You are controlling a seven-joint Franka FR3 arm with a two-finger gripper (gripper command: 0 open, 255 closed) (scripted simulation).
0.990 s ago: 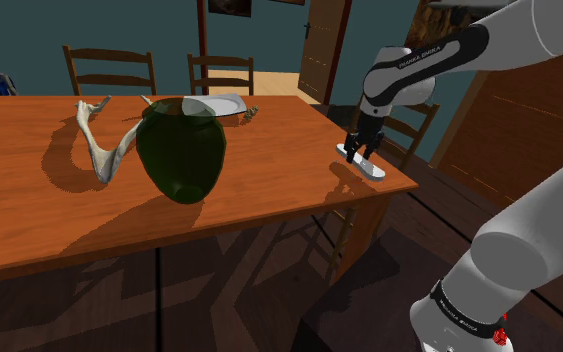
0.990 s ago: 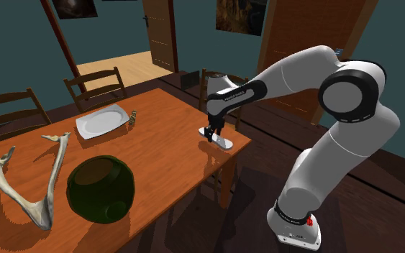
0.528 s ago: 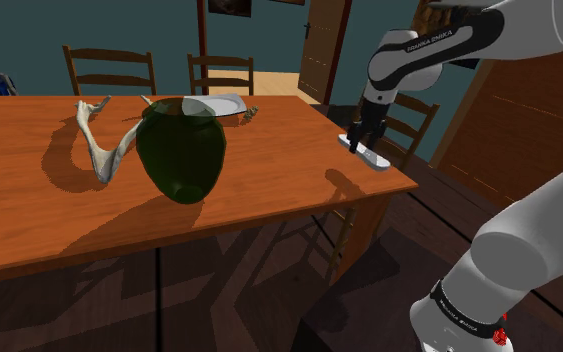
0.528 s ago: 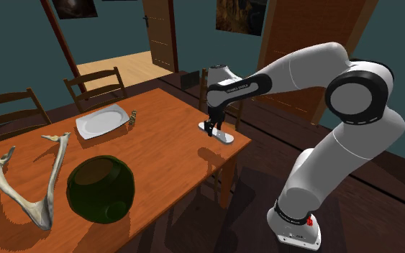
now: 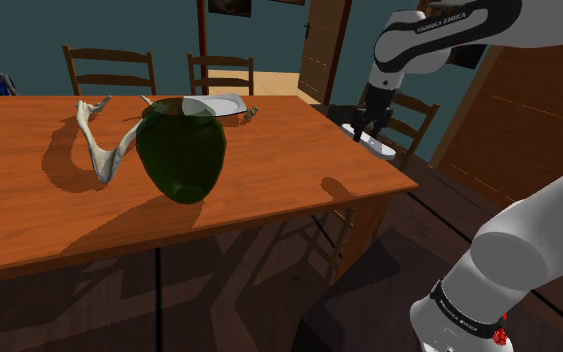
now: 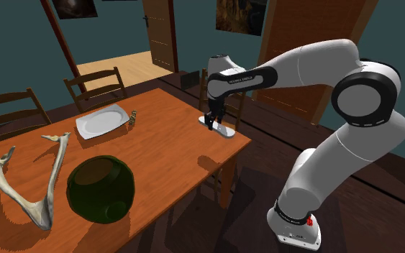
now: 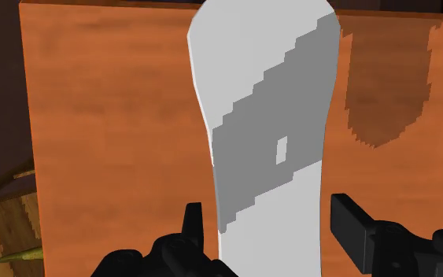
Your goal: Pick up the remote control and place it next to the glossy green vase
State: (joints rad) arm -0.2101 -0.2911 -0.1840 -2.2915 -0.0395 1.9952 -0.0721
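Note:
A white and grey remote control [image 5: 378, 147] hangs in the air above the wooden table's [image 5: 279, 170] corner at the shoulder view's right, with my black gripper [image 5: 361, 130] shut on one end. The remote [image 7: 267, 118] runs out lengthwise from between the gripper [image 7: 268, 232] in the wrist view, with the tabletop below it. The glossy dark green vase [image 5: 181, 150] stands mid-table, well off toward the shoulder view's left. From the second exterior view, the gripper [image 6: 210, 123] and remote [image 6: 223, 130] hover over the table's [image 6: 165, 151] right edge, with the vase [image 6: 100, 189] near the front left.
A pale forked bone-like piece [image 5: 99, 150] lies beside the vase on its far left side. A grey plate [image 5: 219, 104] sits at the table's far edge with a small object [image 6: 132, 118] next to it. Wooden chairs [image 5: 109, 68] line the far side; another chair [image 5: 409, 120] stands beyond the gripper.
The gripper has risen from the tabletop with the remote in it, moving up and slightly toward the shoulder view's right. The remote's shadow on the table has separated from it.

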